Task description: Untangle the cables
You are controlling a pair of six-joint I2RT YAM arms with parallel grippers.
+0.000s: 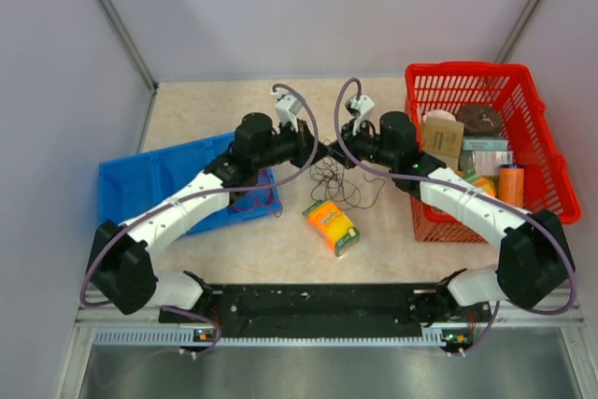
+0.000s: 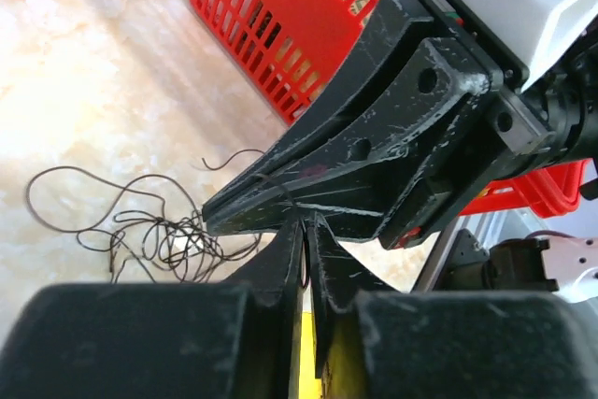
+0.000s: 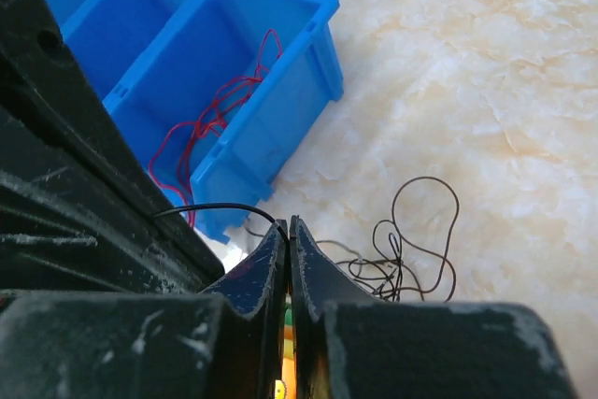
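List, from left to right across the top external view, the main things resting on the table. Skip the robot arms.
blue bin → dark cables → red basket. The small orange box sits level with the cables, so it is left out.

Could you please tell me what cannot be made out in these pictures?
Top view: the dark cables where the arms meet, covered by them.
Left wrist view: whether the shut left gripper pinches a strand, too thin.
Right wrist view: part of the red cable, behind the blue bin wall.
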